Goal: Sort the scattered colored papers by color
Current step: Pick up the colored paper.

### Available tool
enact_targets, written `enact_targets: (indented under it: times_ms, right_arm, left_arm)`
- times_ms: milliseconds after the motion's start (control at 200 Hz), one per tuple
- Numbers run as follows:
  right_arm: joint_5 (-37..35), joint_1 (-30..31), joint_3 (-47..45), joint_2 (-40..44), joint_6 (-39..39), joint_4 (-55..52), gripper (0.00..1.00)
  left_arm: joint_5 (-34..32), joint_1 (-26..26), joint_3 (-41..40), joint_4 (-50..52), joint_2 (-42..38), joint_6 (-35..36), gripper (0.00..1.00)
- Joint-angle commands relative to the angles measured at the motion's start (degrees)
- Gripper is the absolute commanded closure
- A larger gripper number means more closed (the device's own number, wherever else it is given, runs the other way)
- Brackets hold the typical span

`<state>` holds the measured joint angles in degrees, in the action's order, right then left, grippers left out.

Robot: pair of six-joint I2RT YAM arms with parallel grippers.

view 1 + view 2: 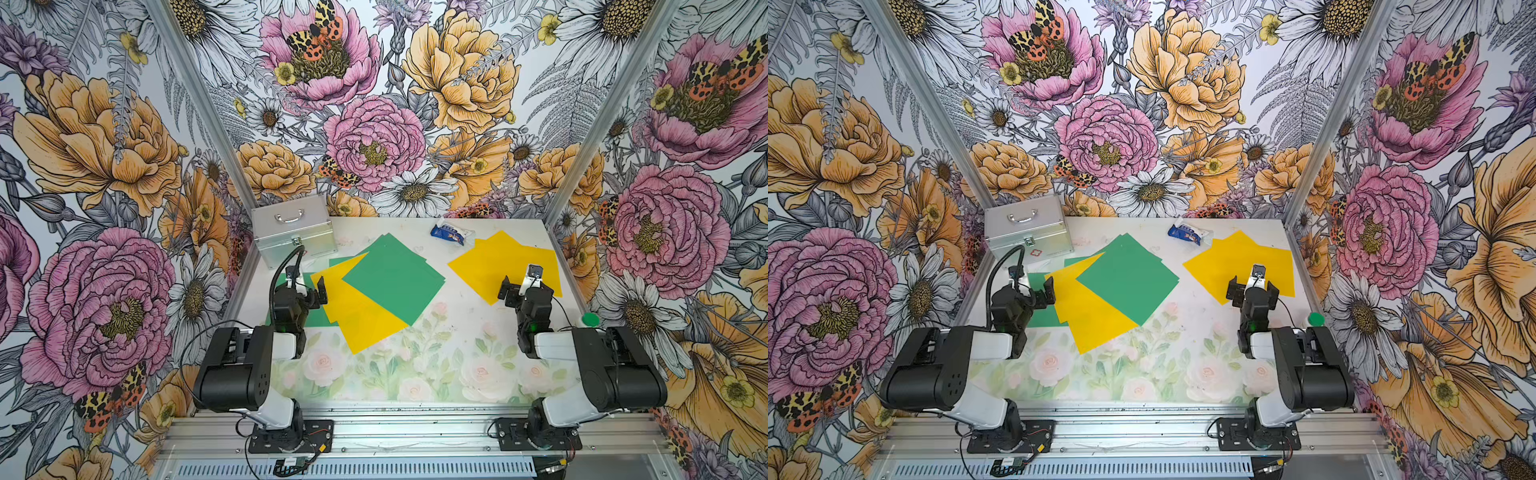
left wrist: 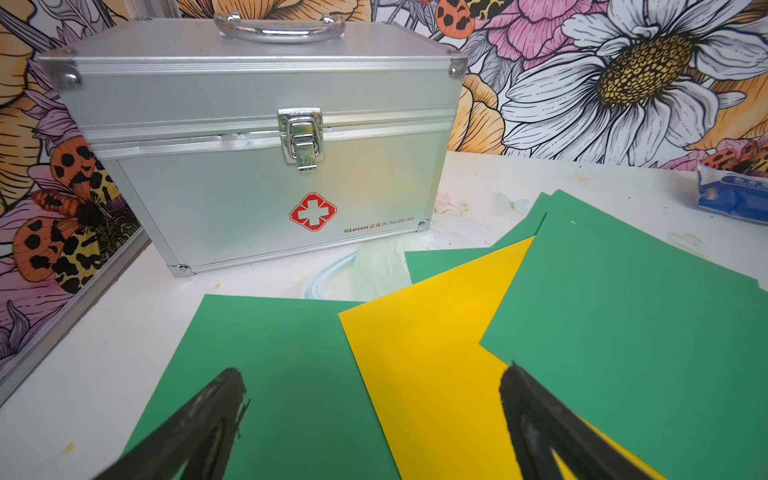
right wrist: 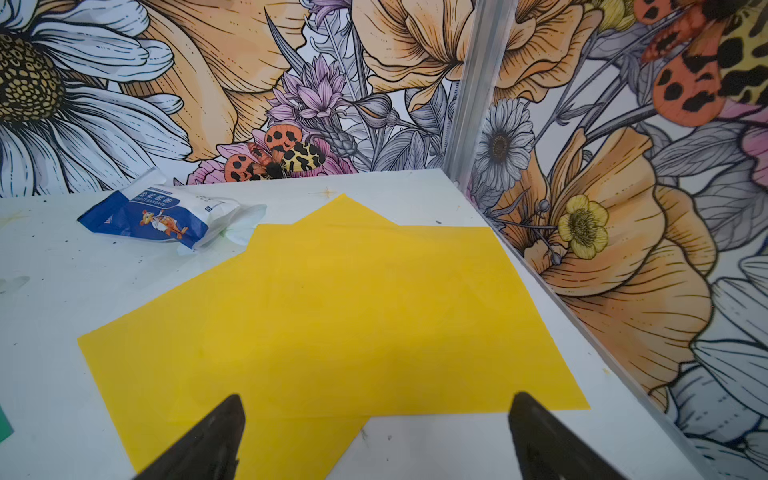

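Silver case (image 1: 293, 226) sat back-left. The left gripper (image 2: 372, 374) hung empty, fingers spread wide, over the left edge of the mixed pile, where green sheets (image 1: 392, 278) lay across yellow sheets (image 1: 357, 316). Further right came a blue packet (image 1: 448, 235), then an all-yellow stack (image 1: 498, 262), with the right gripper (image 3: 377, 397) also wide and empty over its near edge.
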<state>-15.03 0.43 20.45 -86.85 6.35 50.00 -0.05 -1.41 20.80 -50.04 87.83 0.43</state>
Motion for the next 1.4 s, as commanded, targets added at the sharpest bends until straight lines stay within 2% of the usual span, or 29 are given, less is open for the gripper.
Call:
enact_targets:
  times_ms: [0,1186,1261,1336,1396]
  right_arm:
    - [-1.0,0.4,1.1,-0.9,-0.3,1.2,0.0]
    - [-0.3,-0.1,1.3,-1.0,-0.1,0.6,0.0]
    - [-0.1,-0.1,1.3,-0.8,-0.1,0.6,0.0]
    - [-1.1,0.4,1.3,-0.6,-0.5,0.9,0.0]
    - [-1.2,1.0,2.9,1.3,-1.1,-3.9,0.0]
  left_arm:
    - [2.1,-0.9,1.2,-2.5,0.7,0.1,0.02]
    - [1.6,-0.6,1.4,-2.2,0.6,0.3,0.02]
    - [-3.6,0.3,3.2,2.6,-1.1,-0.4,0.02]
    - [-6.2,0.4,8.9,15.4,-4.0,-1.1,0.01]
    - [-6.4,0.2,14.1,25.5,-5.6,-1.3,0.02]
